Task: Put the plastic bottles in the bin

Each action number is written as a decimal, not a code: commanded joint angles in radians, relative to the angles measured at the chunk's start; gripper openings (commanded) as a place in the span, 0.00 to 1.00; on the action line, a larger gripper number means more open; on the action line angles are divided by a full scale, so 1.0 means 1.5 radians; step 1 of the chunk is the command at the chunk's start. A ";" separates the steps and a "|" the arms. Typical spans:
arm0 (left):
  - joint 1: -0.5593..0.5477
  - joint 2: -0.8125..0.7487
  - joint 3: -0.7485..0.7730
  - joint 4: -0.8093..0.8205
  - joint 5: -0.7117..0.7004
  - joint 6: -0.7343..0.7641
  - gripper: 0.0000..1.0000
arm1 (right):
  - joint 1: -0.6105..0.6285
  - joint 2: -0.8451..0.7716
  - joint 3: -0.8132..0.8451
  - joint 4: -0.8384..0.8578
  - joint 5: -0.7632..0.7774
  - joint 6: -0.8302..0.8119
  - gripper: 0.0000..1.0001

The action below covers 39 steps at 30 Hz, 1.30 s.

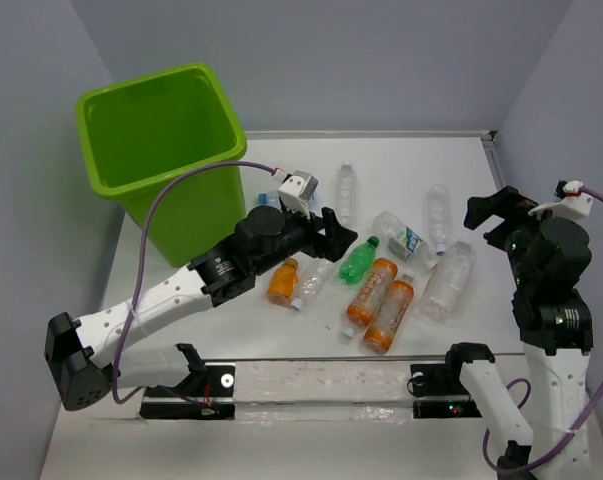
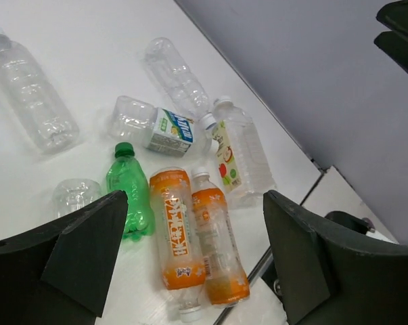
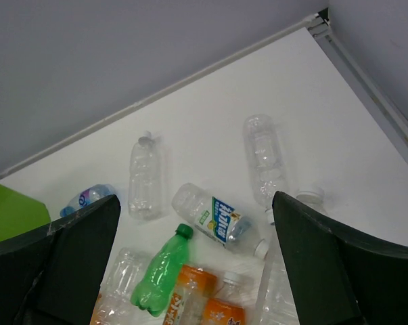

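The left gripper (image 1: 339,228) hangs wide open over the scattered small plastic bottles (image 1: 371,290) — clear, orange, green — gripping nothing. The right gripper (image 1: 493,208), at the right edge, is likewise spread and empty. The large lime-green plastic bin (image 1: 186,215) stands far left.

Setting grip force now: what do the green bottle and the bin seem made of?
The green bottle looks like thin, glossy, translucent plastic: light passes through it. The bin looks like opaque lime-green plastic, smooth with a slight sheen, probably stiffer given its rolled rim.
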<state>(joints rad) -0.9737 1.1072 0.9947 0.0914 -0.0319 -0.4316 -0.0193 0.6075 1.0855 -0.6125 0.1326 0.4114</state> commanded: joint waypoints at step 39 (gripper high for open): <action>0.172 0.904 0.850 -0.288 -0.213 0.127 0.98 | -0.004 0.244 -0.086 0.159 -0.104 -0.023 1.00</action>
<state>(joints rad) -0.7143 2.4313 2.1788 -0.3080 -0.3477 -0.2802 -0.0193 0.9234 0.9321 -0.4492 -0.0574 0.3923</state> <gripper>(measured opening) 0.989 0.994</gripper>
